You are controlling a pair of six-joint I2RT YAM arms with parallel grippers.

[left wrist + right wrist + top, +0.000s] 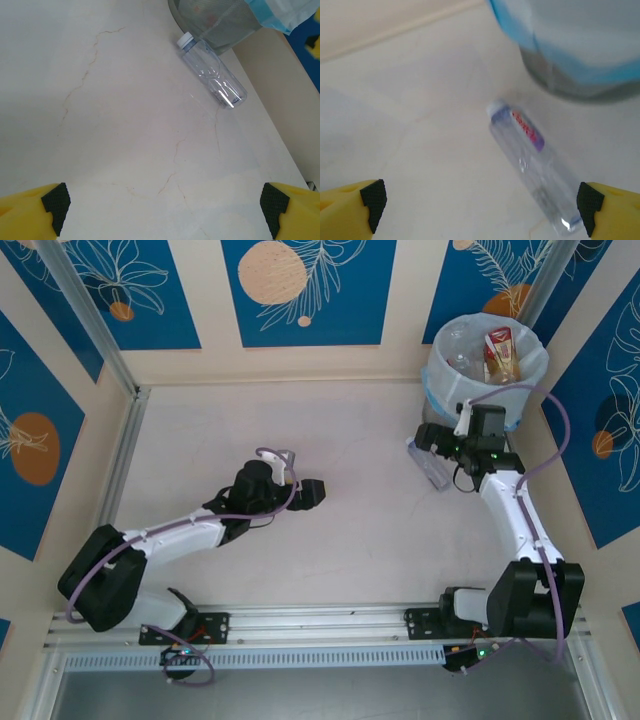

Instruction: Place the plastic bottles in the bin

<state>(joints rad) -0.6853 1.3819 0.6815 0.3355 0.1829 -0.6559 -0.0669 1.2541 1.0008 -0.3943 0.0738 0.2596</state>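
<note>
One clear plastic bottle (430, 468) with a white cap lies on its side on the table, right against the foot of the bin (440, 375). The round grey bin has a pale blue-white bag, and bottles (499, 355) lie inside it. My right gripper (432, 440) is moving high above the table near the lying bottle (535, 170), open and holding nothing; the bottle is off toward its right finger. My left gripper (312, 492) stands open over bare table near the middle. The same bottle (212, 70) and the bin (220, 25) lie far ahead of it.
The pale marbled table (300, 430) is boxed in by beige and blue patterned walls (300, 290). A metal rail (320, 625) along the near edge carries both arm bases. The bin stands in the back right corner.
</note>
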